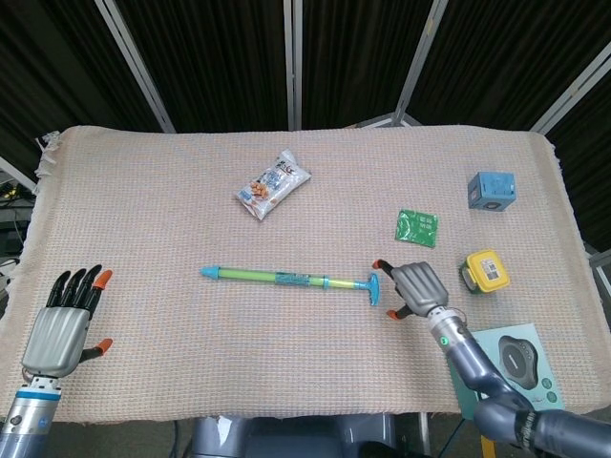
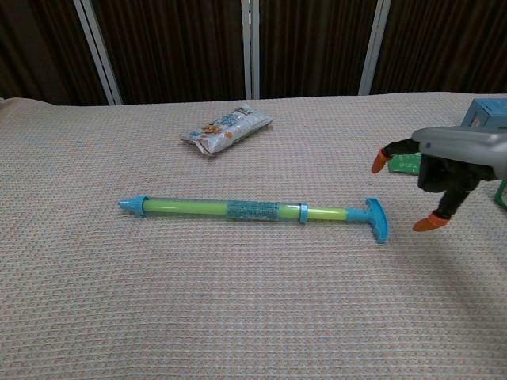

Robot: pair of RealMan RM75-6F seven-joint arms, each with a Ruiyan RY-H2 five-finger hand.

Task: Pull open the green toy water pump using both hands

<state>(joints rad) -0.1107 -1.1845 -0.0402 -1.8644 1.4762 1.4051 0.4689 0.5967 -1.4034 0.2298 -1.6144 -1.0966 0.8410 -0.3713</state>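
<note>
The green toy water pump (image 1: 291, 279) (image 2: 238, 210) lies flat on the cloth, its blue nozzle to the left and its blue T-handle (image 1: 373, 288) (image 2: 375, 218) to the right. My right hand (image 1: 412, 289) (image 2: 444, 170) hovers just right of the T-handle, fingers spread apart toward it, holding nothing and not touching it. At the table's near left corner my left hand (image 1: 65, 321) is open with fingers pointing up, far from the pump and outside the chest view.
A snack packet (image 1: 272, 184) (image 2: 226, 128) lies behind the pump. A green sachet (image 1: 417, 227), a yellow tape measure (image 1: 485, 271) and a blue cube (image 1: 491, 191) sit to the right. A teal box (image 1: 516, 367) lies at the near right edge.
</note>
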